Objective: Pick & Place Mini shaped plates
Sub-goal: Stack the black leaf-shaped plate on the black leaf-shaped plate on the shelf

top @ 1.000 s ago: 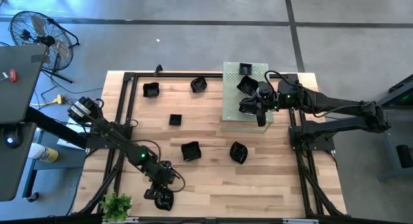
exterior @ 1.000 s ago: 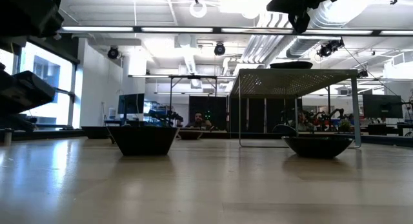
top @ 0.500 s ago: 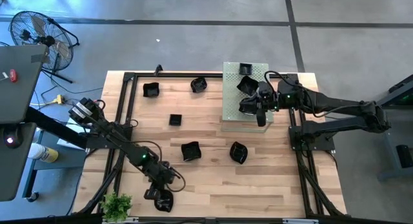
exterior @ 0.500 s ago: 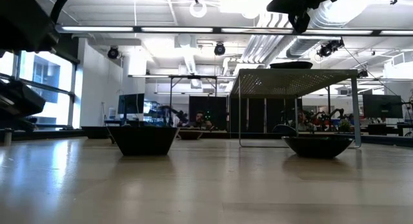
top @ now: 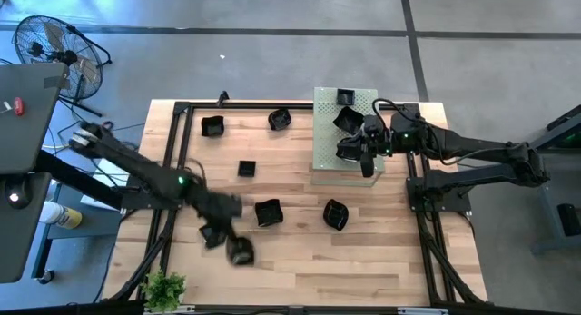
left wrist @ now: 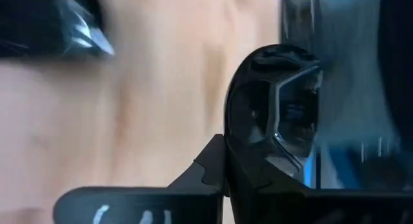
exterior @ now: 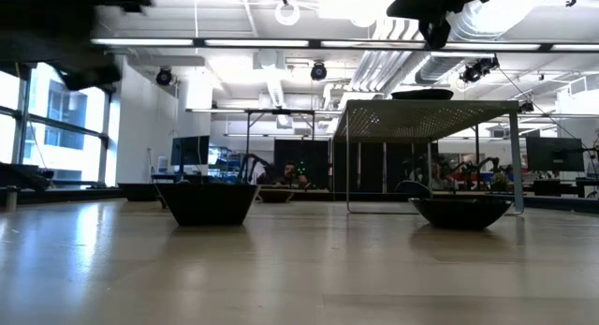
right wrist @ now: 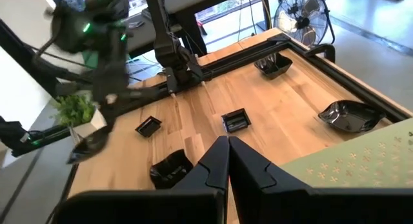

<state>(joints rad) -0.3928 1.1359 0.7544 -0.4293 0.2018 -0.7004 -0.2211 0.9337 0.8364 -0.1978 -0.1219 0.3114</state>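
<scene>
High view: wooden surface (top: 300, 270) w/ black frame, pale green perforated board (top: 327, 156) at the far right side. Left jaws (top: 238, 252) sit over the near-left part of the surface, pinching a small black dish (top: 241, 252); arm is motion-blurred. Left wrist view confirms: glossy dish (left wrist: 274, 114) is clamped between the dark fingers (left wrist: 213, 162), tilted on edge.

Other mini plates lie loose on the wood: one (top: 268, 211) just beside the left arm, one (top: 335, 214) near centre-right, a small square one (top: 246, 169) mid-surface, two (top: 211, 126) (top: 280, 119) along the far edge. Two more (top: 346, 97) (top: 348, 119) rest on the green board.

Right jaws (top: 352, 150) hover over the board; right wrist view shows the fingers (right wrist: 226, 161) pressed together, nothing between them. Nearest dish to them is the one on the board, just beside, not touching.

Low view: two near dishes (exterior: 208, 202) (exterior: 460, 211) stand on the surface, well apart, with others farther back.
</scene>
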